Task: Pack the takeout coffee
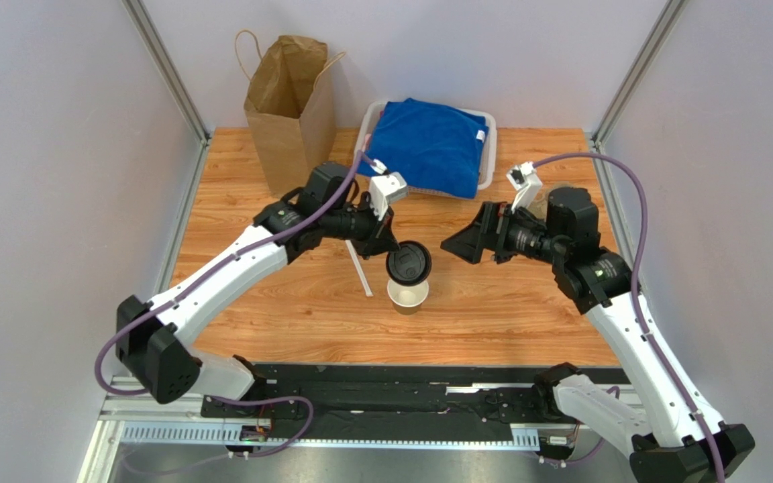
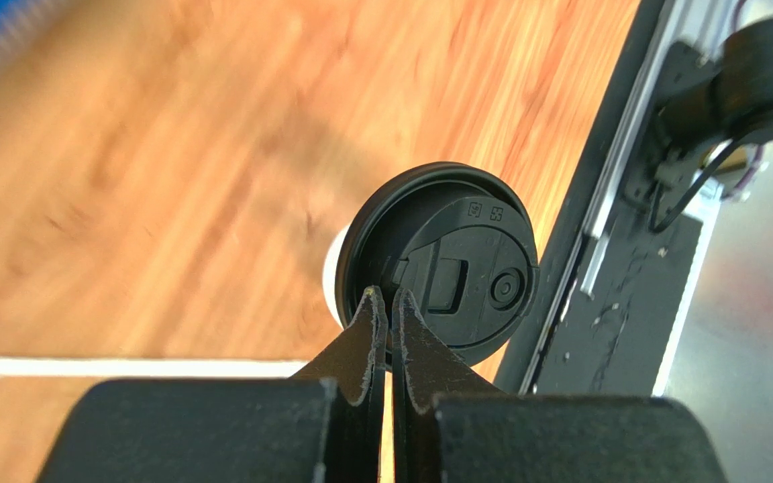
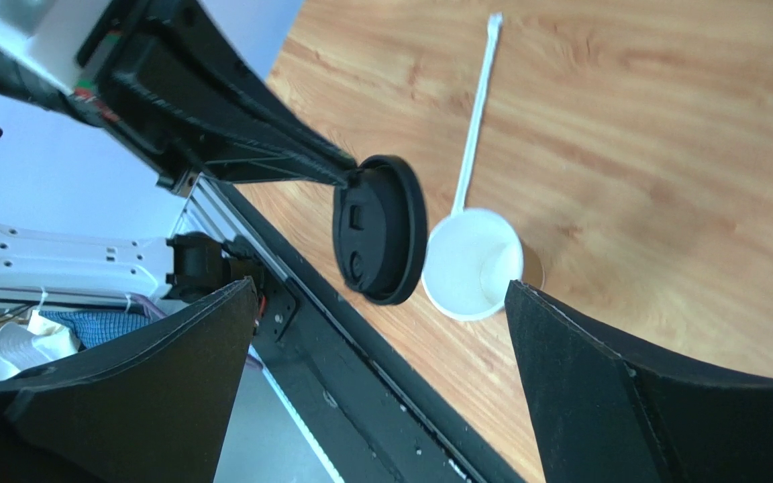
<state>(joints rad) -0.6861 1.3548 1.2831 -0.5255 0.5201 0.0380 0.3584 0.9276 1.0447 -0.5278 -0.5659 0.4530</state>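
The takeout coffee cup (image 1: 408, 295) stands upright and uncovered on the wooden table, kraft-brown outside and white inside (image 3: 471, 264). Its round black lid (image 1: 408, 262) hangs tilted on edge just above and behind the cup's rim. My left gripper (image 1: 393, 252) is shut on the lid's edge; in the left wrist view the gripper (image 2: 391, 302) pinches the lid (image 2: 451, 264) at its rim, with a sliver of the cup (image 2: 332, 277) behind. My right gripper (image 1: 453, 245) hovers to the right of the cup, open (image 3: 380, 292) and holding nothing. It faces the lid (image 3: 380, 229).
A white stirrer stick (image 1: 358, 268) lies on the table left of the cup. A tall brown paper bag (image 1: 290, 111) stands at the back left. A white basket (image 1: 488, 121) with a blue cloth (image 1: 431, 146) sits at the back centre. The black rail (image 1: 411, 387) runs along the near edge.
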